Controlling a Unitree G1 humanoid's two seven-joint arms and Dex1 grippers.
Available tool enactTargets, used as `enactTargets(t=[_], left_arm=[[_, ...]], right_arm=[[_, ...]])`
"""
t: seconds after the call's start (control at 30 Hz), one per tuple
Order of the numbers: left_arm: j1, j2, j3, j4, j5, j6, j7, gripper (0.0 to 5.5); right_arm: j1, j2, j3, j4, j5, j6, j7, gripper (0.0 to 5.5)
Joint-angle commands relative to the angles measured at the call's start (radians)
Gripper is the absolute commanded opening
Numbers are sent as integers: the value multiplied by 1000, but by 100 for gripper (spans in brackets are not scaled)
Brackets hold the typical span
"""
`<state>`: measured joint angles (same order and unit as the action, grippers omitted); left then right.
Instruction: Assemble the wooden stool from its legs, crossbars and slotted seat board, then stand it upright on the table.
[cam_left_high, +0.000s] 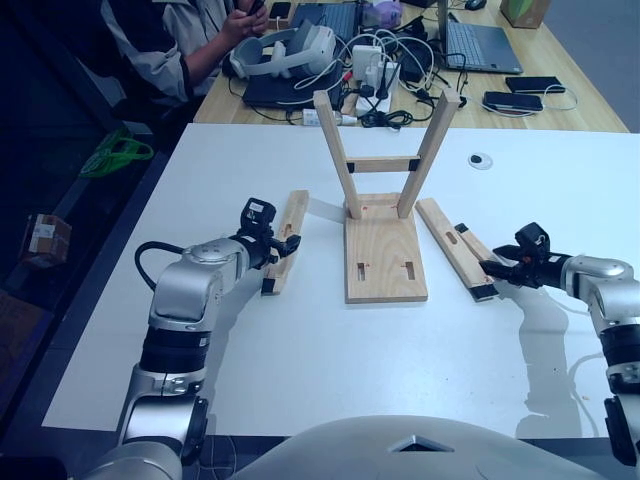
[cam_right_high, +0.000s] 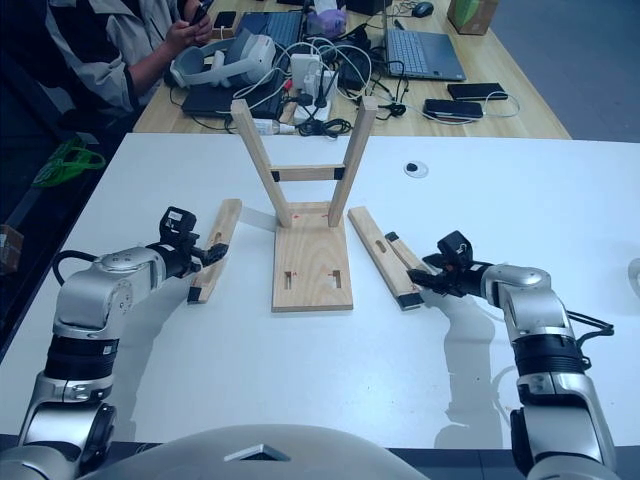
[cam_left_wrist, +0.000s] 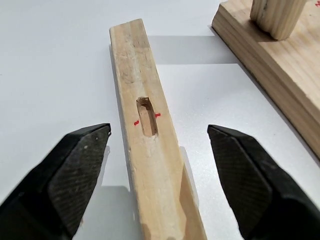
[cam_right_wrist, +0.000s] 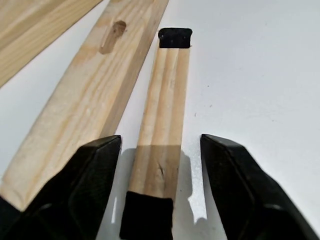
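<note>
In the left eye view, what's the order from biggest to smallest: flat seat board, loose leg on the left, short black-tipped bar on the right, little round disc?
1. Seat board
2. Loose leg
3. Black-tipped bar
4. Round disc, though it lies farther away

Pale bare wood, matt, grain showing: seat board (cam_left_high: 385, 262), upright legs (cam_left_high: 337, 155), loose leg (cam_left_wrist: 147, 145); its slot edges rough. Mid-right in head view, crossbar (cam_right_wrist: 164, 115): wood w/ black matt end caps. The left gripper (cam_left_wrist: 159, 131) pads (cam_left_wrist: 82, 165): black, fine-textured. The table (cam_left_high: 300, 350): white, smooth, slight sheen.
</note>
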<state>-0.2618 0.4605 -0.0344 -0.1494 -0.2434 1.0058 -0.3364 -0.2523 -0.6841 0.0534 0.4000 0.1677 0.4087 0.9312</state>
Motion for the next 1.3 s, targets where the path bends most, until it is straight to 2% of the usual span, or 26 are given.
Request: enactTargets(t=[0.03, 0.13, 0.27, 0.37, 0.47, 0.6, 0.67, 0.73, 0.83, 1.0, 1.17, 1.3], left_arm=[[-7, 1, -7, -11, 19, -8, 7, 361], [-10, 1, -13, -16, 40, -37, 17, 361], [-71, -14, 33, 24, 108, -178, 106, 361], [-135, -12, 61, 31, 176, -337, 179, 361], [-203, 29, 62, 10, 334, -566, 312, 361], [-279, 178, -101, -5, 691, -896, 386, 361], [-351, 215, -185, 39, 844, -1023, 405, 361], [-436, 231, -245, 93, 957, -1111, 405, 361], [-516, 223, -290, 116, 1094, -1159, 407, 361], [-439, 148, -317, 43, 1171, -1150, 399, 361], [-383, 39, -399, 24, 1174, -1157, 314, 361], [-356, 36, -408, 41, 1199, -1158, 272, 361]], right_arm=[[39, -27, 39, 8, -46, -5, 19, 236], [34, -37, 49, 9, -58, -17, 19, 187], [13, -28, 39, 19, -62, -33, -13, 132], [-40, -2, 4, 28, -51, -40, -66, 129], [-165, 47, -89, 38, -17, -30, -210, 128], [-384, 124, -229, -123, 118, 93, -347, 128], [-477, 141, -246, -208, 140, 149, -409, 128], [-544, 152, -229, -304, 142, 191, -451, 128], [-580, 231, -169, -514, 159, 284, -537, 128], [-423, 445, -46, -817, 217, 388, -677, 128], [-341, 478, 32, -882, 193, 418, -708, 128], [-327, 466, 50, -896, 180, 425, -701, 128]])
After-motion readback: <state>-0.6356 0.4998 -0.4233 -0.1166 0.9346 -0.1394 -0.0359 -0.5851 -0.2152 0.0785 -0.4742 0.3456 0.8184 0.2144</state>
